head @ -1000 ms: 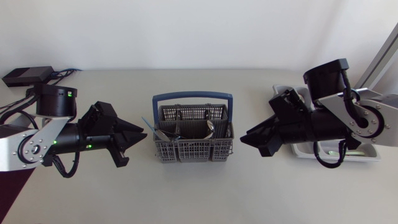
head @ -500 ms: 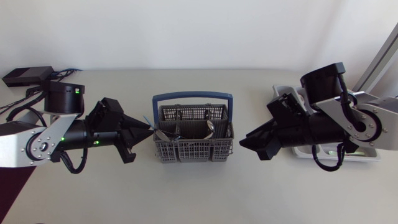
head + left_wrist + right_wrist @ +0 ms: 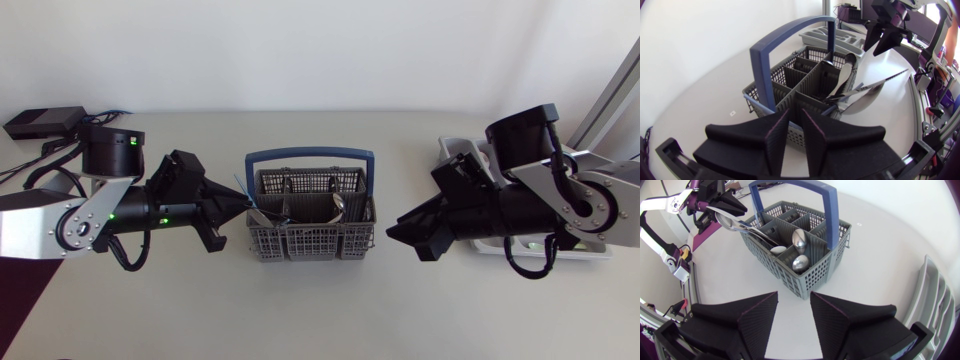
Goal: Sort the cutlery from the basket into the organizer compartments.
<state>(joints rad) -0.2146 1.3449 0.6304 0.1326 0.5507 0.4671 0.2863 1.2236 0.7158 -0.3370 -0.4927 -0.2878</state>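
While the cutlery (image 3: 265, 213) leans in the basket (image 3: 310, 246), upper ends jutting toward the left gripper (image 3: 236, 207), its narrowly parted, empty jaws should straddle just one piece before closing, with the right gripper (image 3: 400, 228) hanging open near the organizer (image 3: 458, 149).

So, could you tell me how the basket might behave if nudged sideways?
Its openwork plastic walls suggest the basket is light, so it would probably slide easily. The tall handle and cutlery leaning out one side might make it tip.
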